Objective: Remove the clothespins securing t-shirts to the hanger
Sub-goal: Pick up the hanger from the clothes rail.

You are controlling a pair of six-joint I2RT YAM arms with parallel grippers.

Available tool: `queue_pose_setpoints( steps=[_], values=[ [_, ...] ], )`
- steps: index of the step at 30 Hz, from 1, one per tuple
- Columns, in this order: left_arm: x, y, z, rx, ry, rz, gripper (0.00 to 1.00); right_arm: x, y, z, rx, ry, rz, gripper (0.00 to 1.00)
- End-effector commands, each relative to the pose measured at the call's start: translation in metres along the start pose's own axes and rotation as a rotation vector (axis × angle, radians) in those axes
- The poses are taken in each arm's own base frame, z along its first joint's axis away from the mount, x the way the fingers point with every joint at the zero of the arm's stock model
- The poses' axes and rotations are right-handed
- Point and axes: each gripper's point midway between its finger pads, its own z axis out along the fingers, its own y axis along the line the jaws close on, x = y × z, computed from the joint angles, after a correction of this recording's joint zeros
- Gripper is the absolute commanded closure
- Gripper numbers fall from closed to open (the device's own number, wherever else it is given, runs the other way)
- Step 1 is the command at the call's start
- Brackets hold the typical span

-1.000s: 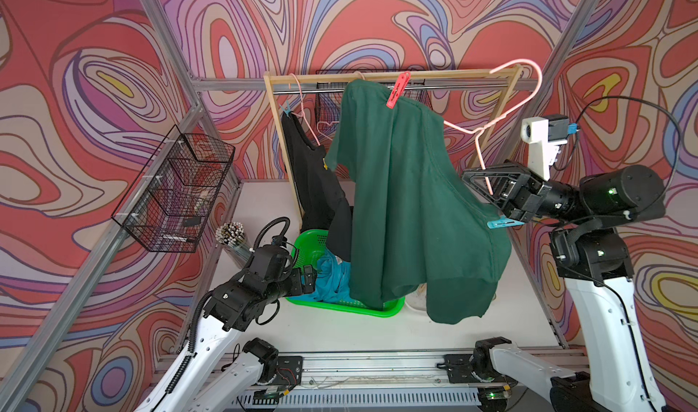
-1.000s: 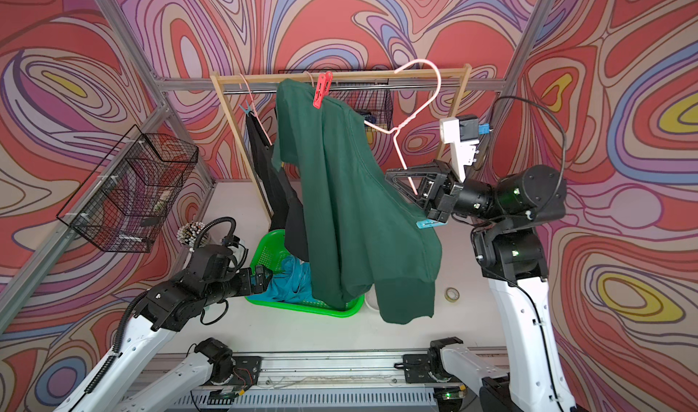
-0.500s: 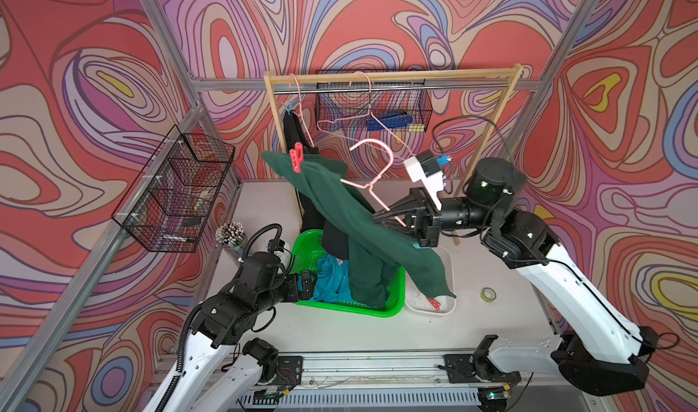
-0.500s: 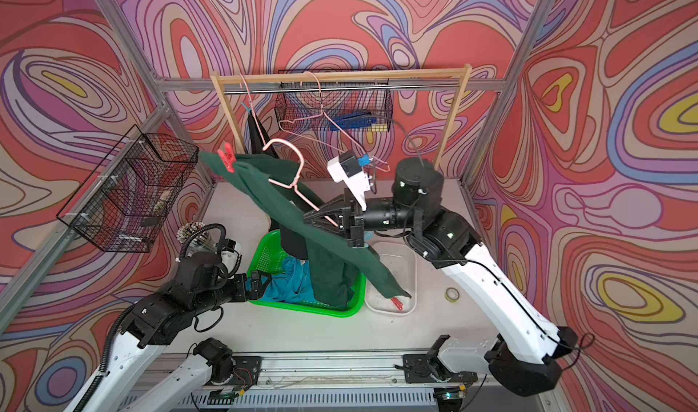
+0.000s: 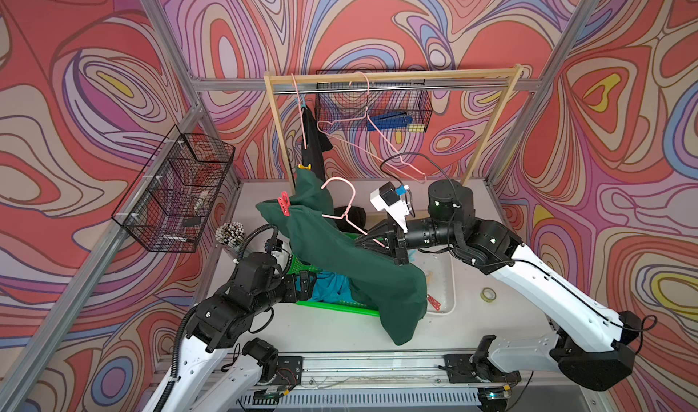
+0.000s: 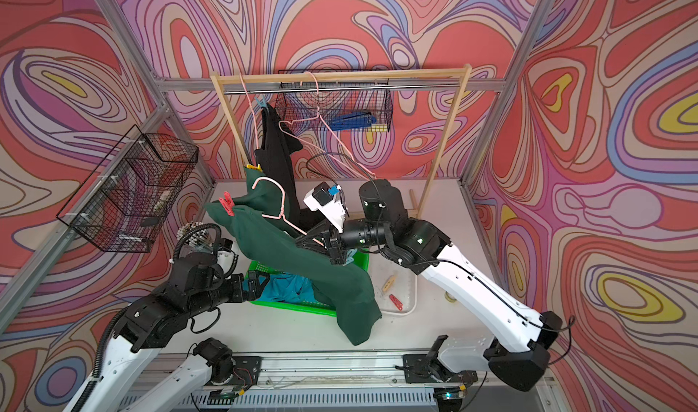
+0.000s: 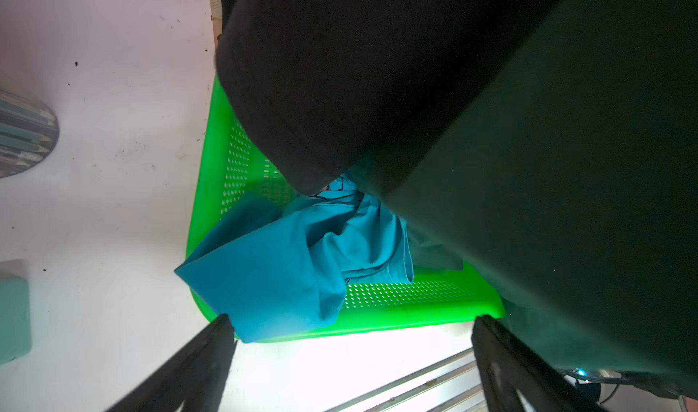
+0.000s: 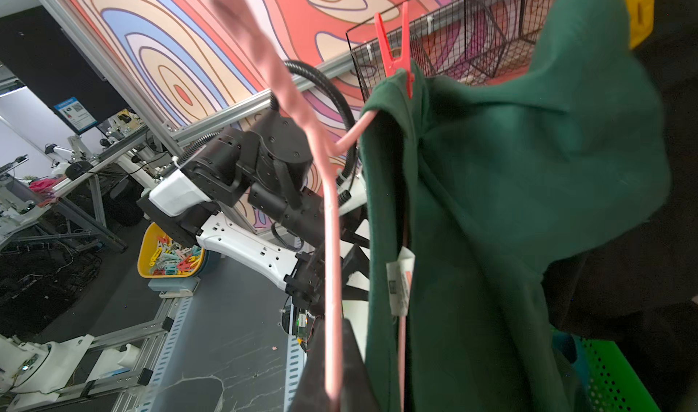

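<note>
My right gripper (image 5: 363, 240) (image 8: 334, 353) is shut on the wire of a pink hanger (image 5: 342, 198) (image 8: 332, 240). The hanger carries the dark green t-shirt (image 5: 351, 262) (image 6: 302, 262), draped over the green basket (image 5: 340, 307). A red clothespin (image 5: 284, 203) (image 8: 396, 57) clips its far shoulder. A yellow clothespin (image 5: 304, 167) sits where green cloth meets the hanging black t-shirt (image 5: 315, 142), which has a light blue clothespin (image 6: 260, 103) on top. The turquoise t-shirt (image 7: 283, 262) lies in the basket. My left gripper (image 5: 302, 283) (image 7: 351, 353) is open beside the basket's edge.
A white tray (image 5: 449, 278) right of the basket holds a red clothespin (image 5: 433, 302) and a beige clothespin (image 6: 388, 283). An empty pink hanger (image 5: 362, 119) hangs on the wooden rack (image 5: 393, 79). Wire baskets (image 5: 177, 191) (image 5: 372, 108), a tape roll (image 5: 488, 294) and a cup of sticks (image 5: 229, 232) stand around.
My right arm has swung the hanger with the green t-shirt down from high on the right to low over the basket. The left arm has barely moved.
</note>
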Motion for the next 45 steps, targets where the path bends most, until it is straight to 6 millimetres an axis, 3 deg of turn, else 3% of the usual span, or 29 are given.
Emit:
queue_pose_setpoints(
  steps=[1,11,18,20,25,33,40,45],
  values=[
    [0.001,-0.006,-0.011,0.037,-0.003,0.007,0.00,0.009,-0.005,0.003,0.022,0.005,-0.002,1.00],
    [-0.007,-0.019,-0.044,0.120,-0.084,0.030,0.01,0.046,-0.039,0.036,0.106,0.103,0.066,1.00],
    [-0.036,-0.038,-0.088,0.189,-0.235,0.072,0.07,0.067,-0.046,0.075,0.093,0.181,0.085,1.00],
    [-0.043,-0.041,-0.093,0.188,-0.241,0.090,0.08,0.072,-0.046,0.083,0.088,0.195,0.090,1.00],
    [-0.055,-0.052,-0.090,0.203,-0.233,0.116,0.11,0.081,-0.049,0.097,0.080,0.218,0.106,1.00],
    [-0.064,-0.061,-0.065,0.236,-0.226,0.105,0.15,0.088,-0.045,0.110,0.055,0.224,0.116,1.00],
    [-0.071,-0.058,-0.047,0.214,-0.247,0.086,0.26,0.098,-0.039,0.117,0.042,0.244,0.118,1.00],
    [-0.078,-0.059,-0.041,0.219,-0.271,0.066,0.40,0.099,-0.037,0.117,0.038,0.239,0.119,1.00]
  ],
)
